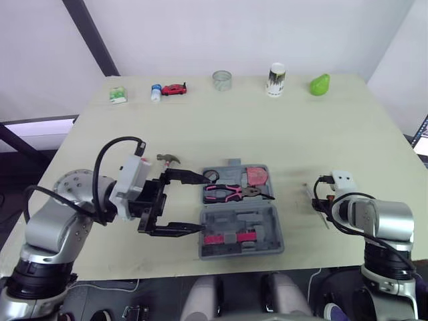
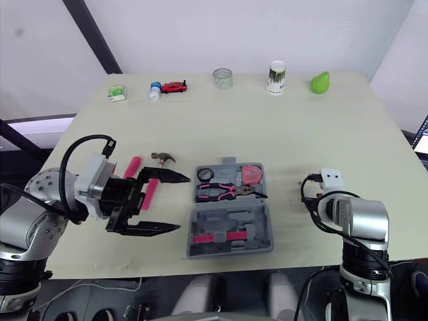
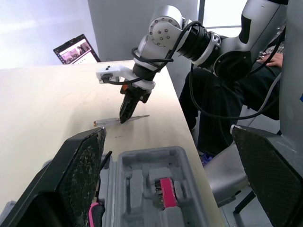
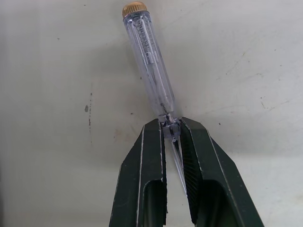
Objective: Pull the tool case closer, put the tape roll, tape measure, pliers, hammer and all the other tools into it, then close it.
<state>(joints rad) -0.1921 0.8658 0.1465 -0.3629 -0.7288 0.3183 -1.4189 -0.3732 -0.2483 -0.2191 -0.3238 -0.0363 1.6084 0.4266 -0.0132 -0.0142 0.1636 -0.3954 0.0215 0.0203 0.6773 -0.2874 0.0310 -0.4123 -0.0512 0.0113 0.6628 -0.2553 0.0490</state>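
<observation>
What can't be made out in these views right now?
Right wrist view: fingers of the right gripper cover most of the screwdriver blade.
Left eye view: the left gripper hides the hammer handle.
Pink parts in the case: too small to identify in eye views; left wrist view's bottom edge cuts the case off.

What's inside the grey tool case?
The tool case holds pink-handled pliers, a pink tape measure, a small black ring and a pink piece. Whatever lies under the pliers is covered.

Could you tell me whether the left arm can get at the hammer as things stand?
Probably yes: the hammer lies on bare table right beside the open left gripper, with nothing in between.
</observation>
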